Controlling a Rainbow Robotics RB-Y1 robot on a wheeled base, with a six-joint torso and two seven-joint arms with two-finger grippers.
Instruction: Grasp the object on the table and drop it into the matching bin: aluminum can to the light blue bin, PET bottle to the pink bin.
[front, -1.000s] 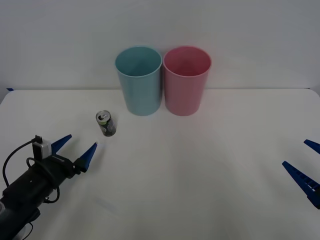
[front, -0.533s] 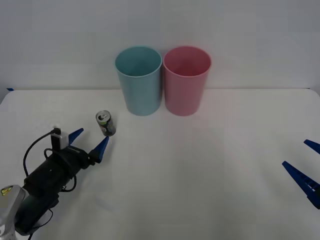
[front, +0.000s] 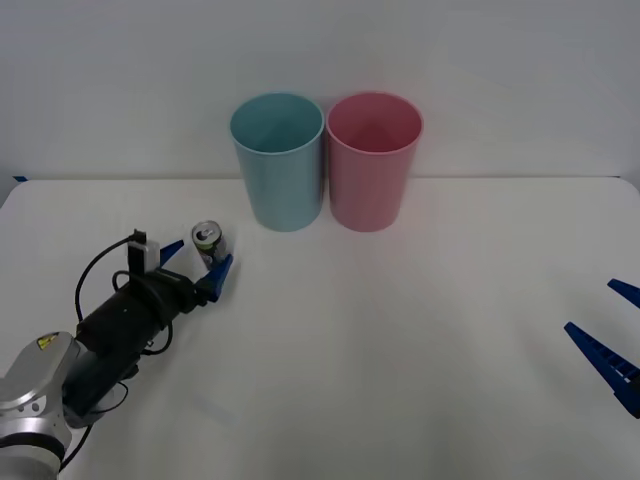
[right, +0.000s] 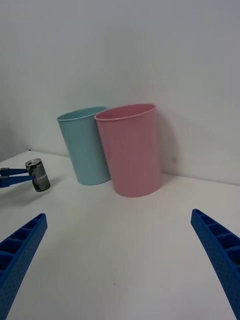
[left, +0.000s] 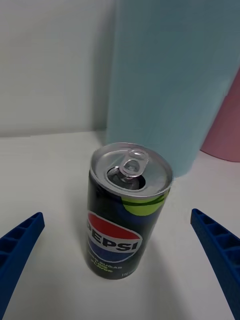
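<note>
Table (front: 420, 350): wide white top, carrying everything listed below, each placed relative to the aluminum can. Light blue bin (front: 278, 160): tall, tapered, upright, standing behind the can and a little toward the robot's right, near it but apart; this is judged the can's matching bin. Pink bin (front: 374, 160): same shape, just beyond the blue bin on the side away from the can; not wanted for this object. Left gripper (front: 197, 265): at the can, blue fingers spread wide with one on each side of it, holding nothing; in the left wrist view both fingers stand clear of the can's sides. Right gripper (front: 612, 335): idle, well away from the can at the table's right edge, fingers wide apart and empty. Aluminum can (front: 210, 243): small, dark, upright on the table, silver pull-tab top up, between the left fingers. Handling note: the step in hand appears to be the grasp; advance until the fingers bracket the can's mid-body, keep it centred, then close evenly so neither finger tips it, and lift straight up before swinging toward the blue bin.
</note>
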